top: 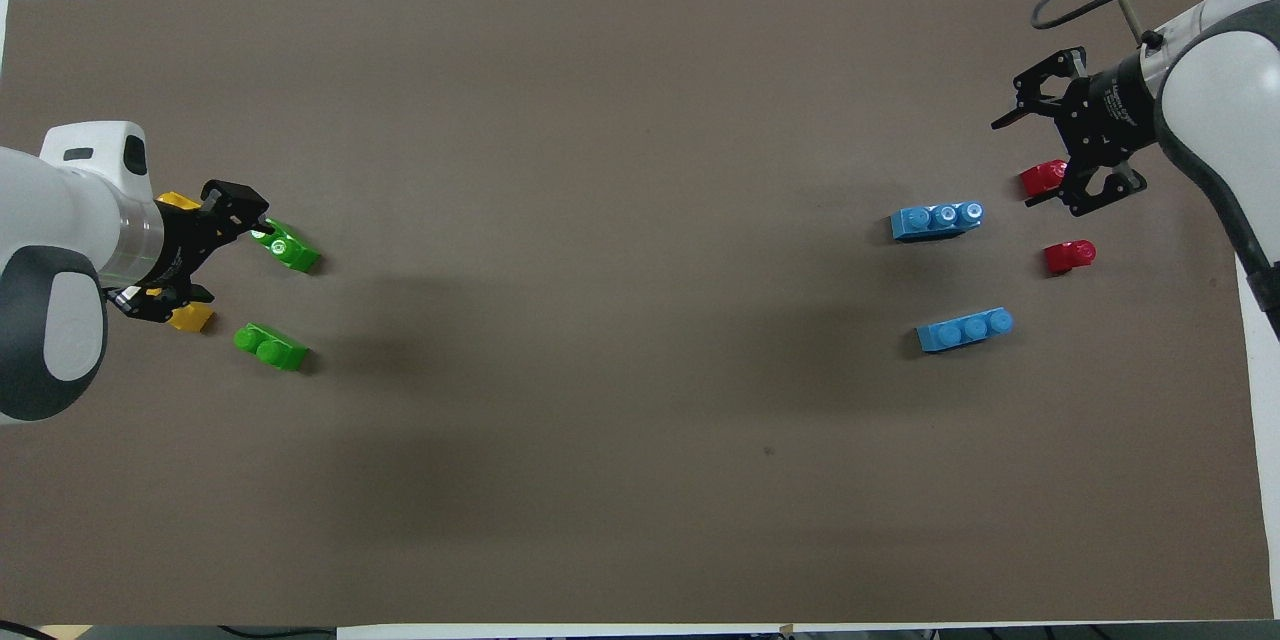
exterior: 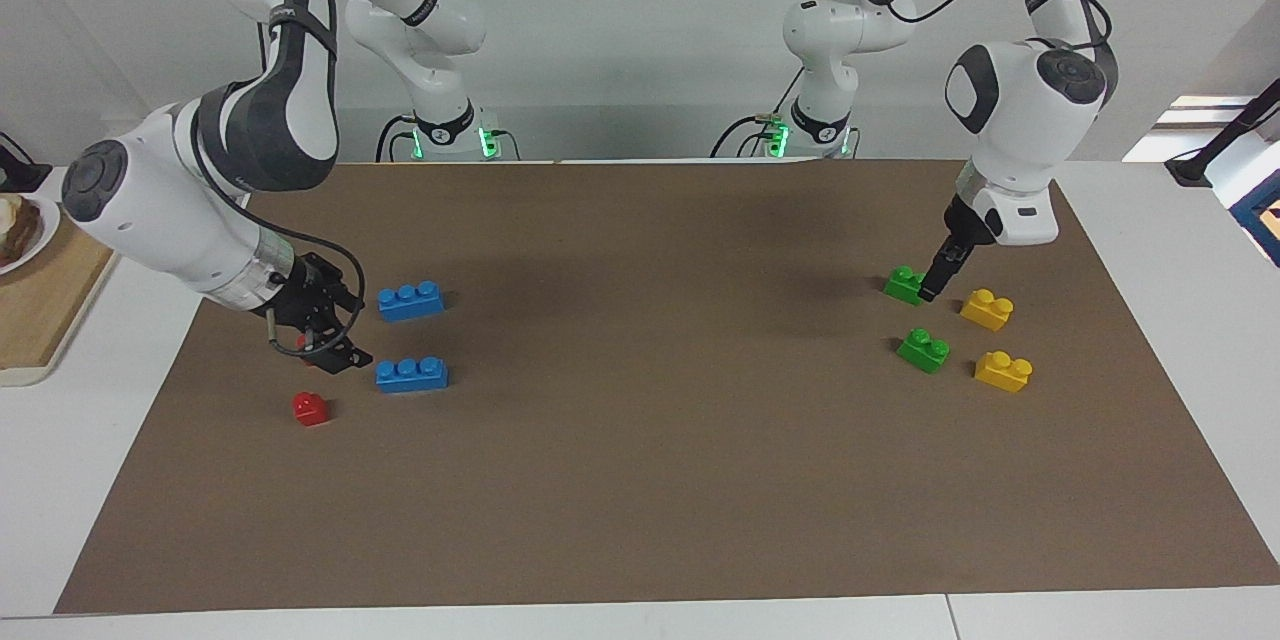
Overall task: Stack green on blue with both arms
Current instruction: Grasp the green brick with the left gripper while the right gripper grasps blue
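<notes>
The table (exterior: 640,520) carried the bricks in two groups, one near each short edge, leaving its broad middle free for a meeting of arms. The right pincer (top: 1068,152), spread and holding nothing, hovered over a red brick (top: 1043,178) beside the two blue bricks (top: 936,219). The left pincer (exterior: 938,282) had its tips above one green brick (exterior: 904,284); it was open and pinched nothing.

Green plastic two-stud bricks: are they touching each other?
Apart: overhead view shows bare mat between the green brick by the left gripper and the other green brick.
</notes>
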Controlling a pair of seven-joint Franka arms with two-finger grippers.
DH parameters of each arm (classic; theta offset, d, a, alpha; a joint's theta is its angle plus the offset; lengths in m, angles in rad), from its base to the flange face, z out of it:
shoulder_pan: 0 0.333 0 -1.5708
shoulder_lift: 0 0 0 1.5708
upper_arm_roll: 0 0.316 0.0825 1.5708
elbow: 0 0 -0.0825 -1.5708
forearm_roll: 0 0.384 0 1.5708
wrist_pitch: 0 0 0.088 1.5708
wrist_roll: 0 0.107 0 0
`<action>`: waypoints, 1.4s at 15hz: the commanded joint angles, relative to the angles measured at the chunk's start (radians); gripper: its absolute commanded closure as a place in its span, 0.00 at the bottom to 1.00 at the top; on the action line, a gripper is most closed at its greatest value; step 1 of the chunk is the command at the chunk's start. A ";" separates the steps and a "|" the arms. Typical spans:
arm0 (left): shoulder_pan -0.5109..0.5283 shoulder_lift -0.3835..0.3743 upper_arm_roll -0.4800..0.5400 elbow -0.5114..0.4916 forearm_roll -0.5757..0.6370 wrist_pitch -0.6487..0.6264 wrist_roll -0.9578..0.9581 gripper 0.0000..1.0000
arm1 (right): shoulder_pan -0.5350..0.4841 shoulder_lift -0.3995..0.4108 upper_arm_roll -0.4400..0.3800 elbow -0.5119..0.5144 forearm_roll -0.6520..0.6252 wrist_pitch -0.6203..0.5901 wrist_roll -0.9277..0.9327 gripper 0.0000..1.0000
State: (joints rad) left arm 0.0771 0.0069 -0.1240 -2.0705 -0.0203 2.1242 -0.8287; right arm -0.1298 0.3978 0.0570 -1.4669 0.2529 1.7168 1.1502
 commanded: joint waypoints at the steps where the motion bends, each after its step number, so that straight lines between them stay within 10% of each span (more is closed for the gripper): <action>1: 0.020 0.047 -0.005 0.000 -0.010 0.059 -0.036 0.00 | -0.040 0.044 0.009 0.011 0.022 0.010 0.014 0.11; 21: 0.053 0.282 0.003 0.082 0.002 0.161 0.003 0.00 | -0.050 0.019 0.011 -0.213 0.074 0.259 0.164 0.08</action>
State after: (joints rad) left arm 0.1170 0.2763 -0.1153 -1.9963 -0.0202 2.2769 -0.8418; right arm -0.1771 0.4498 0.0591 -1.6172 0.3022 1.9279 1.3010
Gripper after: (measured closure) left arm 0.000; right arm 0.084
